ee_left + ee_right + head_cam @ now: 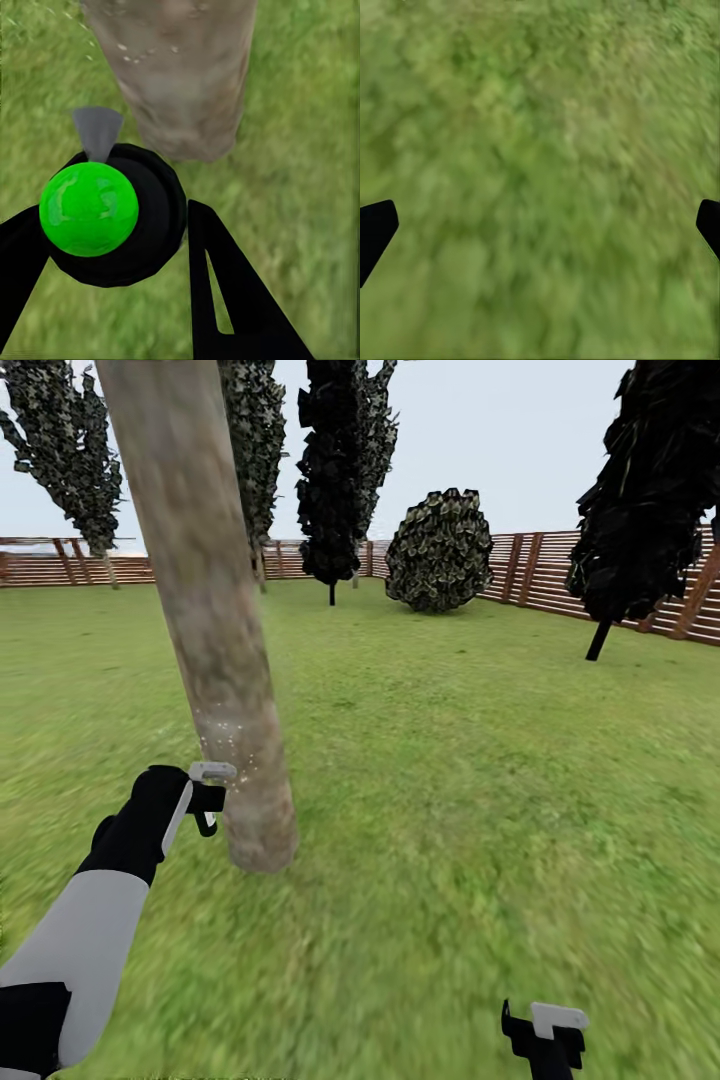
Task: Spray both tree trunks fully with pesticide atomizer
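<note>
The left pincer (pixel 112 255) pinches the dark sprayer (pixel 120 217) just beside the tree trunk (pixel 215 660). The right pincer (pixel 540 225) hangs spread wide above grass (pixel 540 112).

Tree trunk (pixel 200 610) cut off above.

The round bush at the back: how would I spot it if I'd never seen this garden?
Follow the slatted wooden fence along the far edge of the lawn. Just before it, right of the centre, sits the round bush, low on the grass. Its neighbours are tall, narrow dark trees; it alone is a squat, speckled green ball.
</note>
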